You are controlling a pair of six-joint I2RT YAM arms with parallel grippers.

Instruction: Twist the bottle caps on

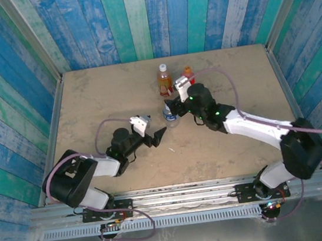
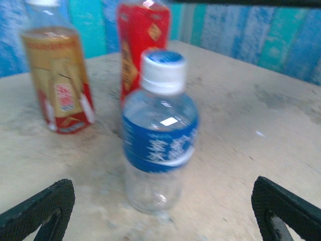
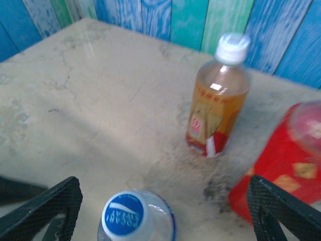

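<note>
At the right gripper (image 3: 161, 185): spread wide, gripping nothing, black textured fingers (image 3: 50, 206) at 8 and 4 o'clock of the right wrist view. Between them, low at 6 o'clock and a shade toward 7, untouched: the round white plastic screw cap with a blue top (image 3: 124, 215), seated on the clear plastic bottle with the blue label (image 3: 163, 224). Printed in white on that blue top: a swoosh and, seemingly, "AQUA". Farther out at 1 o'clock, upright on the pale stone-look table (image 3: 90, 100): the amber-brown tea bottle (image 3: 215, 105) under a white ribbed cap (image 3: 231, 47), wrapped in a gold, red and white label, its writing too small to read. At 3 to 4 o'clock, just beside the finger there: the bright red drink bottle (image 3: 281, 165), gold diamond marks on its wrap, top blurred.

At the left gripper (image 2: 161, 188): likewise wide apart and empty, pads (image 2: 35, 213) at 7 and 5 o'clock of the left wrist view. Dead ahead between them, near but apart: the same clear bottle, white characters on the blue band, unreadable through blur. Behind it at 12 o'clock the red one, at 10 o'clock the tea.

From above: right gripper over the clear bottle, left gripper at its 8 o'clock and apart, tea at 12, red at 1 o'clock, all ringed by blue-and-green plank walls (image 1: 135, 17).
</note>
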